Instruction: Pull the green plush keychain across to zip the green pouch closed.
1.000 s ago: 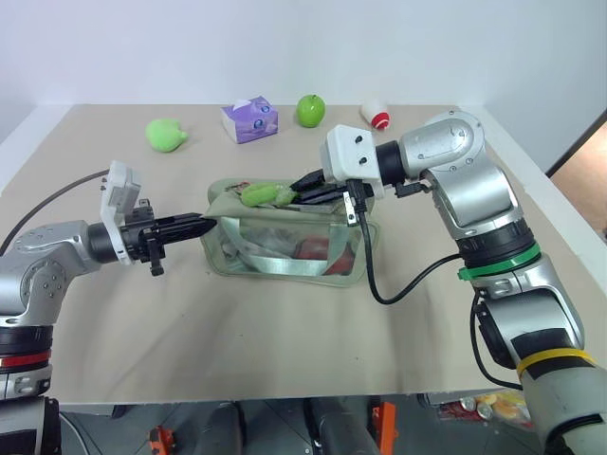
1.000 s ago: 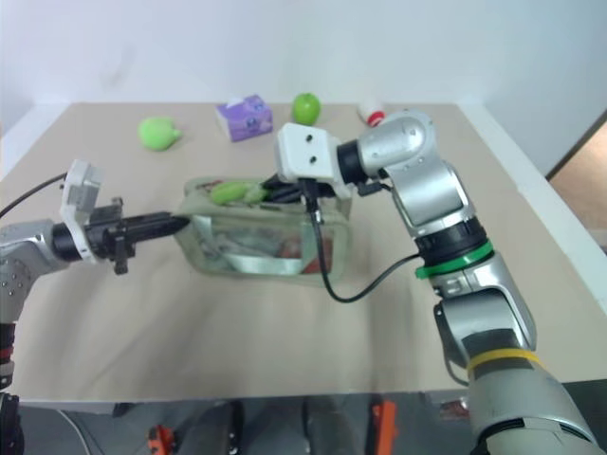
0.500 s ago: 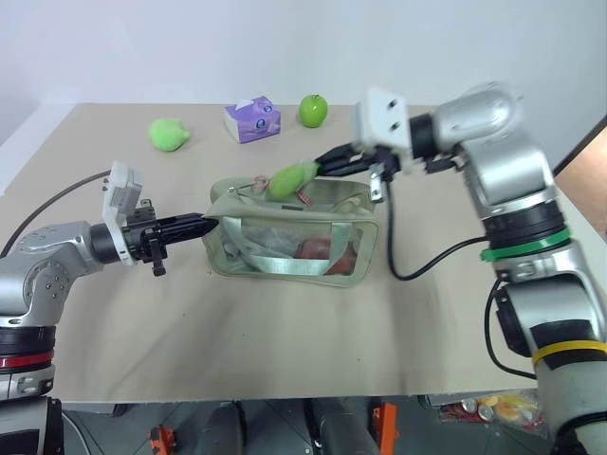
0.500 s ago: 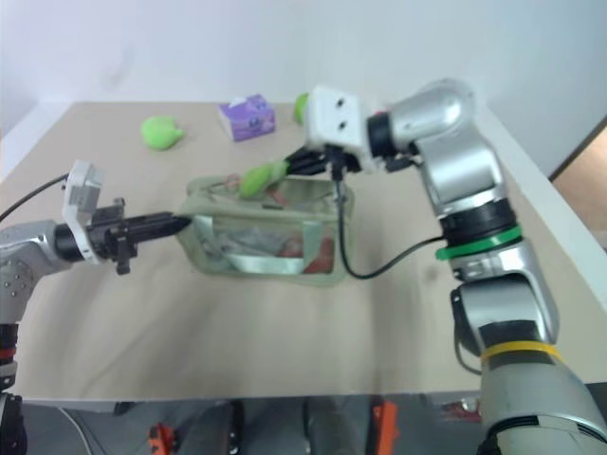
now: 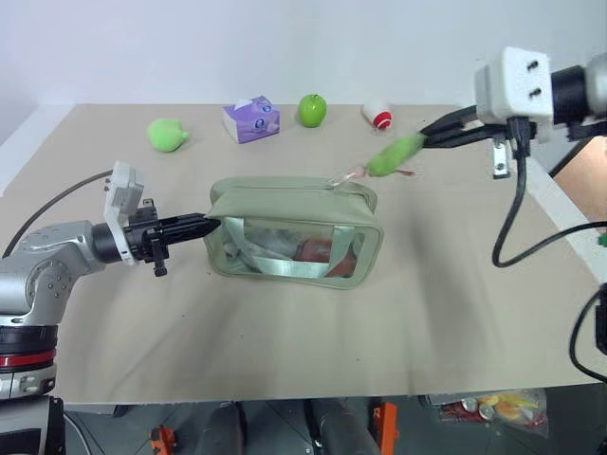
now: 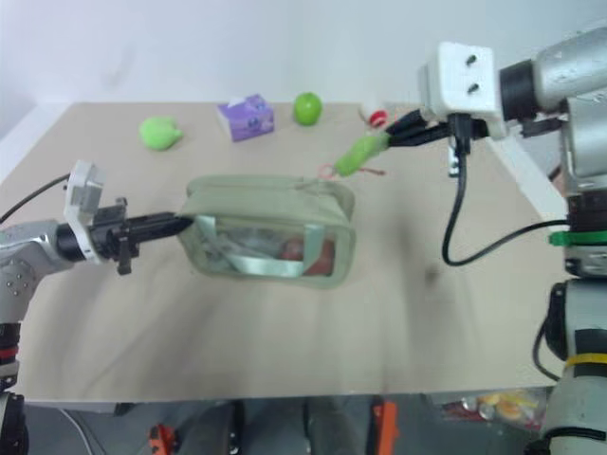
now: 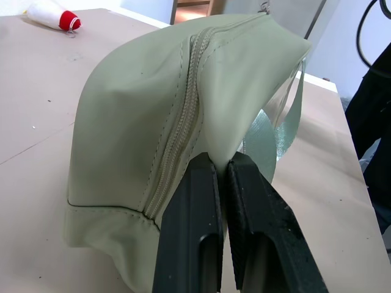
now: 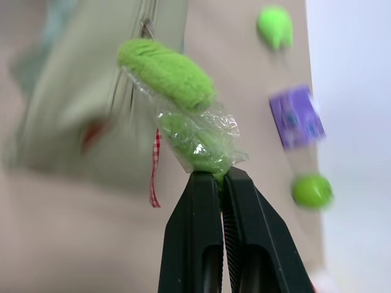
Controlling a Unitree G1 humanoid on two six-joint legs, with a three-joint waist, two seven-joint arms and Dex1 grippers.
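Black fingers of the right gripper (image 5: 427, 140) were pinched tight on the green plush keychain (image 5: 394, 154), held in the air past the right end of the green pouch (image 5: 294, 232) (its cord ran back to the zipper). The left gripper (image 5: 211, 226) was clamped on the pouch's left end fabric. The pouch lay mid-table (image 5: 285, 341), zipper drawn across its top. Along the far edge sat a green plush lump (image 5: 167, 135), a purple tissue box (image 5: 250, 119), an apple (image 5: 312, 110) and a red-and-white object (image 5: 377, 115), all well apart from the pouch.
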